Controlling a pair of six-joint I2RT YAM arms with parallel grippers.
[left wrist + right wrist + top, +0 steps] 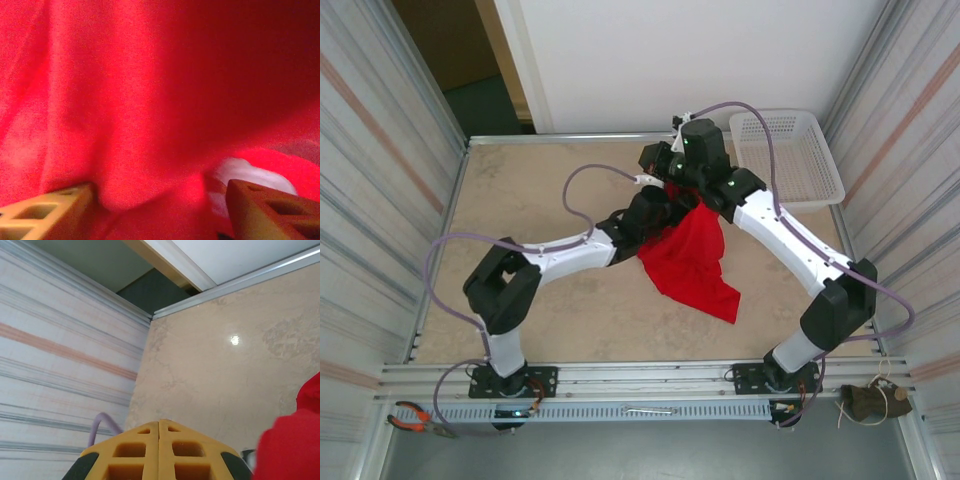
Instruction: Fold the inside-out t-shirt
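Top external: inside-out t-shirt (688, 258) hangs bunched at frame centre. Left gripper (161, 195) jaws are spread around cloth. Right gripper (159, 424) jaws are pressed together; pinch unconfirmed. Risk: left closing on several layers would tangle the fold.

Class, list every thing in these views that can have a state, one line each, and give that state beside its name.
t-shirt, bunched in a heap between the arms, not folded
left gripper, open, red cloth lying in the gap
right gripper, shut, nothing seen in its grip
mesh basket, upright, empty
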